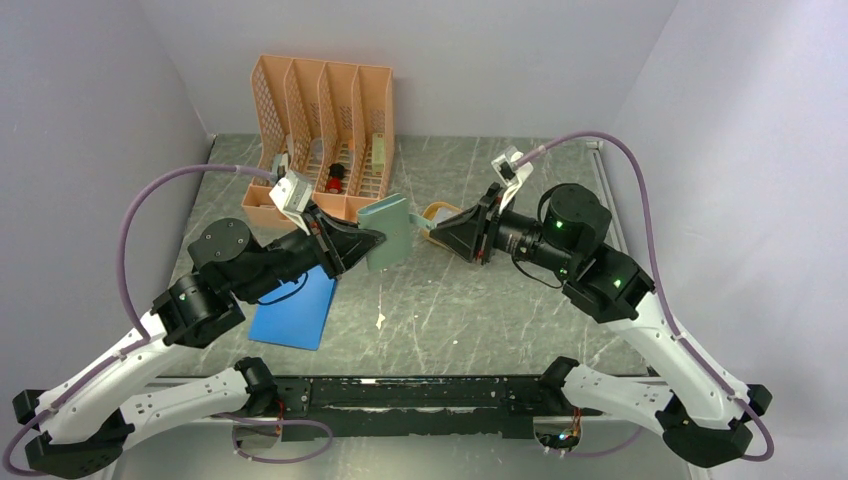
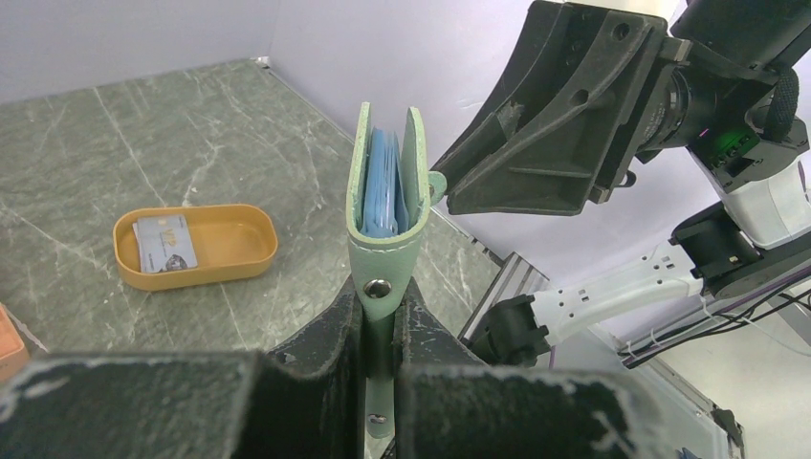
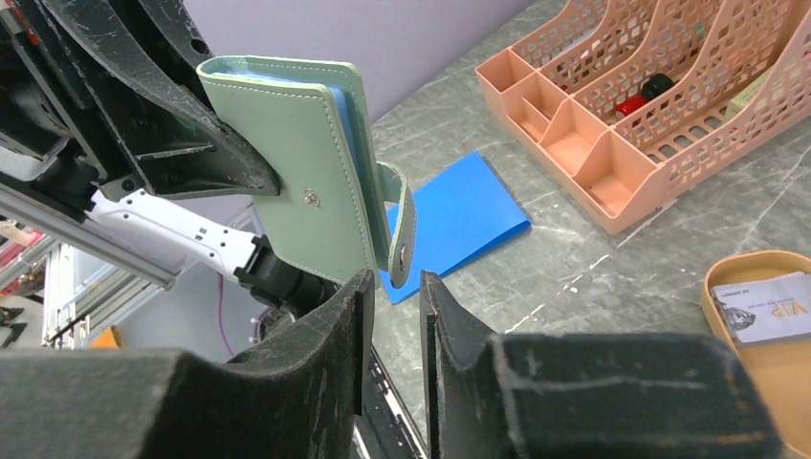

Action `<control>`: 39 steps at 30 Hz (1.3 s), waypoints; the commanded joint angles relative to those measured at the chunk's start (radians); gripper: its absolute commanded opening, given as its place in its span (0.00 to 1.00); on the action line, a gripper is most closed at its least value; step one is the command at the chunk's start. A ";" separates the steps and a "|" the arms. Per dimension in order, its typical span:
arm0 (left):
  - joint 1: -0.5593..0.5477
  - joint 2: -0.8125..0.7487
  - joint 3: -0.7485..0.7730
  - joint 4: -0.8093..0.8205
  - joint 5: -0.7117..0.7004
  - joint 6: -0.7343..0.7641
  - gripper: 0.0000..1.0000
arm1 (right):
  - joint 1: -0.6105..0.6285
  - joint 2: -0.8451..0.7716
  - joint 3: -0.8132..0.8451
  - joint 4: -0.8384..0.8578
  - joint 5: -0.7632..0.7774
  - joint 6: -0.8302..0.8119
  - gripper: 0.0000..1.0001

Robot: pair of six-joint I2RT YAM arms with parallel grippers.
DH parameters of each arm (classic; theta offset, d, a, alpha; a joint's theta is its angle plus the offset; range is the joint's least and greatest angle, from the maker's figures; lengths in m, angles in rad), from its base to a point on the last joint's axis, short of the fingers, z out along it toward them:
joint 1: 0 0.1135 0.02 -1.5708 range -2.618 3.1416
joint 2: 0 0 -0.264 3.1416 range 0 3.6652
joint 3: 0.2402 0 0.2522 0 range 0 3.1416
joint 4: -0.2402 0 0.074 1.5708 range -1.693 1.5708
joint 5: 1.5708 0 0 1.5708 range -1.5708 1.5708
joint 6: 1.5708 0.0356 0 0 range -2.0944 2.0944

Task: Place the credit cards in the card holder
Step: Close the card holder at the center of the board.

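While left jaws pinch the card holder (image 2: 381, 251), right jaws stand ajar.

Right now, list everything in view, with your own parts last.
Table: one, grey-green marbled, under everything.
Card holder: one, sage green with blue inner pockets, held up in the air at mid-scene.
Tray: one, mustard-yellow oval, on the table right of centre.
Credit card: at least one, pale grey-white, lying in the tray.
Pad: one, blue, flat on the table at near left.
Desk organizer: one, peach mesh, at back left.
Red item: one, inside the organizer; too small to name.
Left gripper: one, black, shut on the card holder's lower end.
Right gripper: one, black, fingers narrowly apart at the snap tab; whether it grips is unclear.
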 commanded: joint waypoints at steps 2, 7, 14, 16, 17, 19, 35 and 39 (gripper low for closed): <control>-0.003 -0.013 0.040 0.024 0.011 0.008 0.05 | 0.003 0.007 0.008 0.027 0.008 0.012 0.28; -0.003 -0.014 0.038 0.026 0.012 0.007 0.05 | 0.002 0.010 0.005 0.043 -0.003 0.011 0.27; -0.002 -0.019 0.038 0.026 0.011 0.005 0.05 | 0.002 0.013 0.003 0.052 -0.020 0.011 0.19; -0.004 -0.018 0.038 0.026 0.012 0.005 0.05 | 0.002 0.014 0.003 0.054 -0.024 0.013 0.16; -0.004 -0.019 0.038 0.026 0.012 0.005 0.05 | 0.002 0.016 0.005 0.052 -0.026 0.014 0.15; -0.003 -0.019 0.039 0.027 0.014 0.005 0.05 | 0.002 0.021 0.009 0.046 -0.025 0.015 0.14; -0.002 -0.025 0.038 0.024 0.009 0.005 0.05 | 0.002 0.017 0.008 0.055 -0.035 0.020 0.07; -0.003 -0.024 0.036 0.025 0.009 0.006 0.05 | 0.002 0.012 0.005 0.060 -0.039 0.021 0.02</control>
